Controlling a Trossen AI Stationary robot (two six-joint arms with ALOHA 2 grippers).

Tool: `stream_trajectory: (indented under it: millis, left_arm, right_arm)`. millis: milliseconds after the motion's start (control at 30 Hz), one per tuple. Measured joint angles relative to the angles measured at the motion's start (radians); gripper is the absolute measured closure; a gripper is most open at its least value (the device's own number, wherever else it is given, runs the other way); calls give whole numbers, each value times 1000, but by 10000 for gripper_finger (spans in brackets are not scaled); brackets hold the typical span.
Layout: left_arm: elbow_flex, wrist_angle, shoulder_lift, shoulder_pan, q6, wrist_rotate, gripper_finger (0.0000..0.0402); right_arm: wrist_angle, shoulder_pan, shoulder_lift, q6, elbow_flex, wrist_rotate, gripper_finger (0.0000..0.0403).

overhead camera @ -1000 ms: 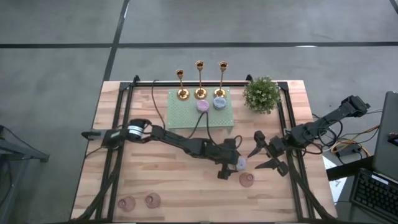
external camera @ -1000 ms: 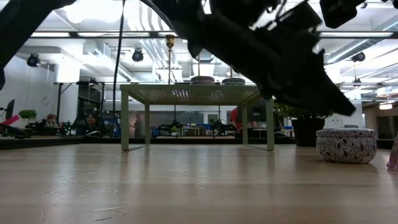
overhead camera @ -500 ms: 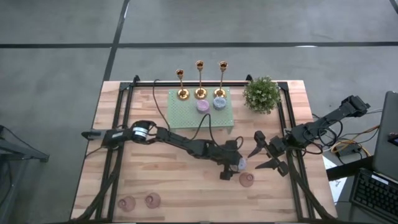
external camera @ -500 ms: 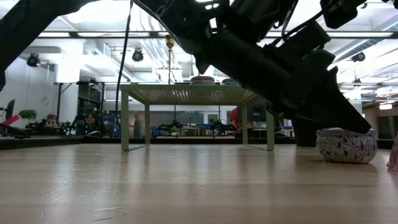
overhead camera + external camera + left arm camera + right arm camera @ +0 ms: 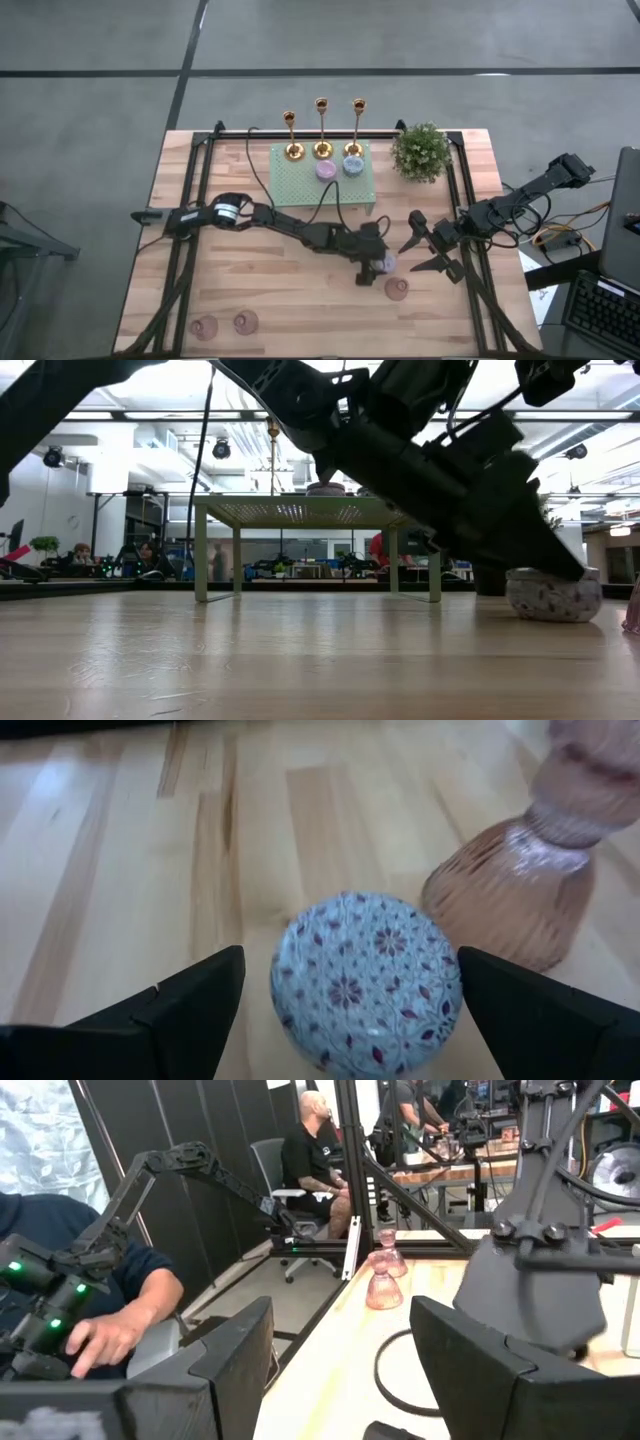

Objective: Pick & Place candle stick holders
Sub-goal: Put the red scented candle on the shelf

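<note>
My left gripper (image 5: 375,265) is open and low over a pale blue patterned round holder (image 5: 365,985), with one finger on either side of it. The holder stands on the table at right of centre (image 5: 385,263). A pink holder (image 5: 397,288) stands just beside it, toward the near edge. Two more pink holders (image 5: 225,323) stand at the near left. Three gold candlesticks (image 5: 322,125) stand along the far edge of the pale green stand (image 5: 300,185), with a lilac holder (image 5: 326,170) and a pale blue holder (image 5: 352,166) on it. My right gripper (image 5: 425,252) is open and empty, right of the patterned holder. My left gripper comes down slanting from the table's left. Its fingers (image 5: 190,1005) stand at the two sides of the patterned holder (image 5: 300,990), which sits upright on the table. I cannot tell whether a finger touches its wall.
A bushy green potted plant (image 5: 420,150) stands at the far right beside the stand. A black cable (image 5: 325,205) runs from the frame at the table's far edge, left of the stand, to my left arm. People sit beyond the table's left edge (image 5: 90,1310). Bare wood (image 5: 280,290) lies at the near middle.
My left gripper has gone down and a little toward the table's right edge, closing in over the patterned holder, so that its fingers now stand around it. The right arm has kept still.
</note>
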Motion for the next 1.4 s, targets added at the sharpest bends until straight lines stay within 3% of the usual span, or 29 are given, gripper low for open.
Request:
stream_trajectory:
  millis: [1400]
  left_arm:
    - [-35, 63, 39, -6, -29, 8, 37]
  right_arm:
    - [-23, 0, 1, 1, -1, 10, 175]
